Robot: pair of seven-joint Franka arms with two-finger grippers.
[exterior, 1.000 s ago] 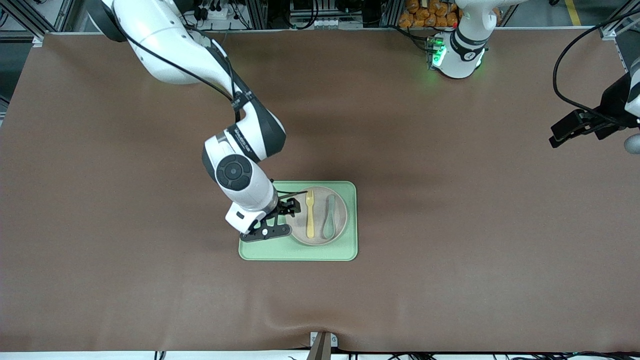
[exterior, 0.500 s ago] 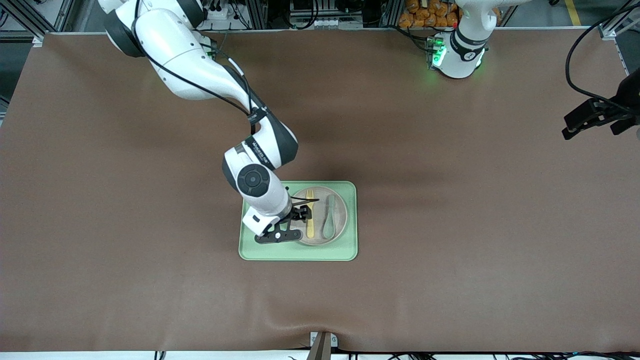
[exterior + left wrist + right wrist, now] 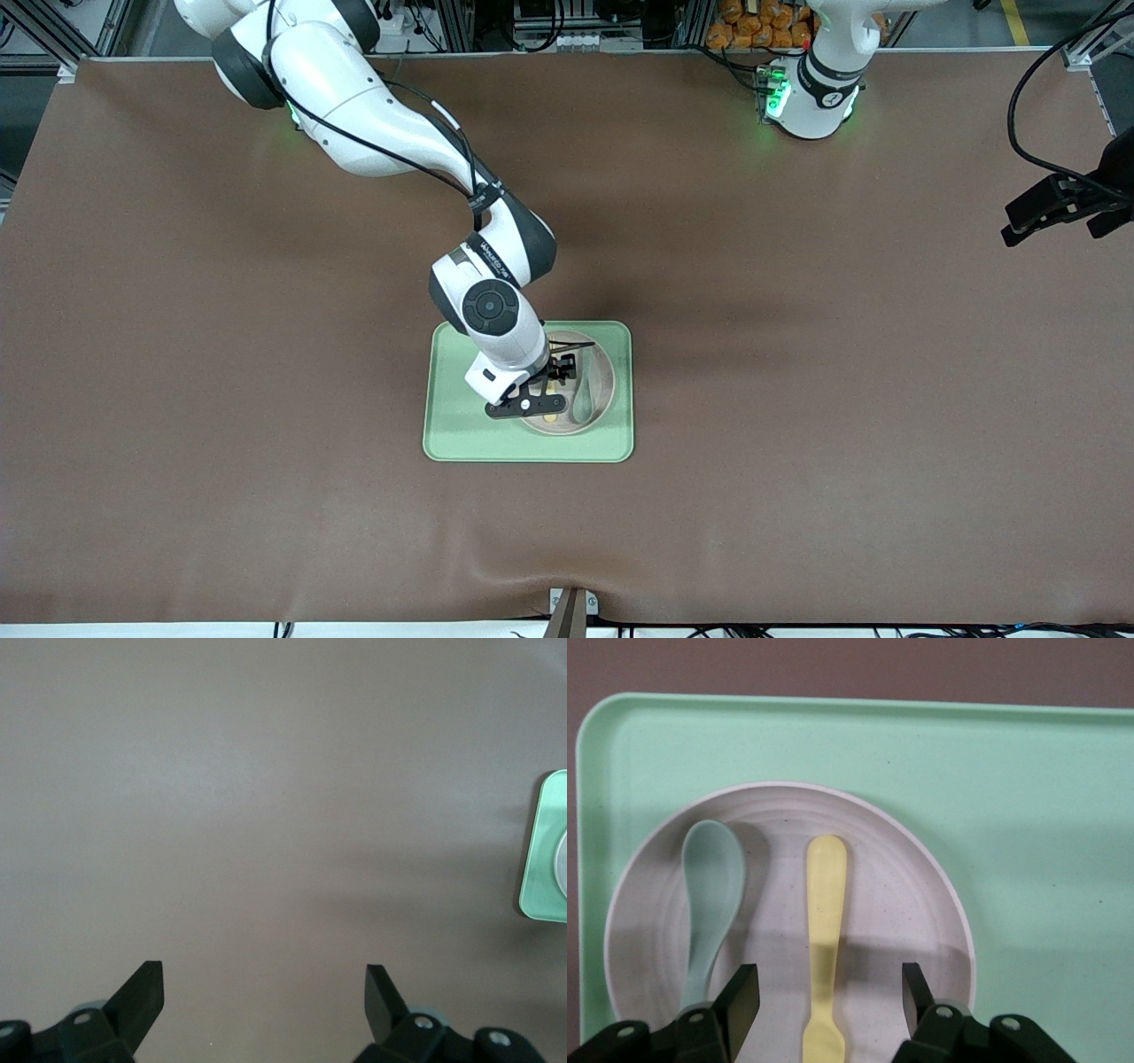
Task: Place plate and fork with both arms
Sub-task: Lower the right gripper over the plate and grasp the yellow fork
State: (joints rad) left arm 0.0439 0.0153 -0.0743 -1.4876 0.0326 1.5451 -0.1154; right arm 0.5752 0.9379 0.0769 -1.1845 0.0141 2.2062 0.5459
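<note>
The pale plate sits on the light-green tray in the middle of the table. The yellow fork lies on the plate beside a grey-green spoon. In the front view only the fork's handle end shows under the arm. My right gripper is open just over the plate, one finger on either side of the fork, not touching it; it also shows in the front view. My left gripper is open and empty over bare table at the left arm's end.
The spoon lies close beside the fork on the plate. The tray's corner shows at the edge of the left wrist view. The brown table mat spreads around the tray.
My right gripper has moved from the tray's edge across onto the plate and now straddles the fork. My left gripper has drawn slightly toward the table's end.
</note>
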